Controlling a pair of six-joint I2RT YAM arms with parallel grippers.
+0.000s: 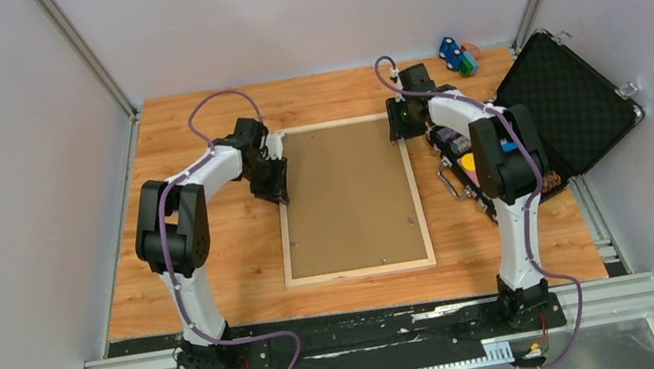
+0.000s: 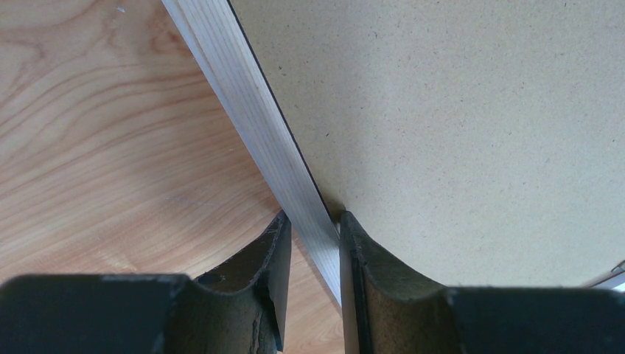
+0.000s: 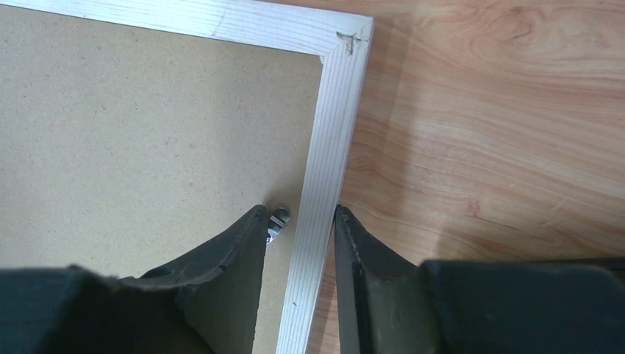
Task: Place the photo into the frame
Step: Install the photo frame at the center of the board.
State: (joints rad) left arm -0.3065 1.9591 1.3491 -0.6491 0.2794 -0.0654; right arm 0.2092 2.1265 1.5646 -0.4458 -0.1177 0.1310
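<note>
The left jaws are clamped on the left rail of the frame point(image 2: 250, 110). One finger point(image 2: 276, 258) sits against the rail's outer edge above the desk point(image 2: 88, 147), and the other presses the inner edge where the brown backing board point(image 2: 457, 133) begins. The right jaws stand apart astride the right rail, close to the frame's far right corner. The outer finger point(image 3: 354, 265) lies against the wood, while the inner one leaves a sliver of gap in which a small metal tab point(image 3: 278, 220) shows. The pale wooden frame lies flat and back upward in the middle of the desk, filled by the backing board, its long sides running away from the arms' bases. To its right an open black case point(image 1: 573, 105) lined with foam rests at the desk's edge, and small coloured toys point(image 1: 457, 55) sit by the far edge.
</note>
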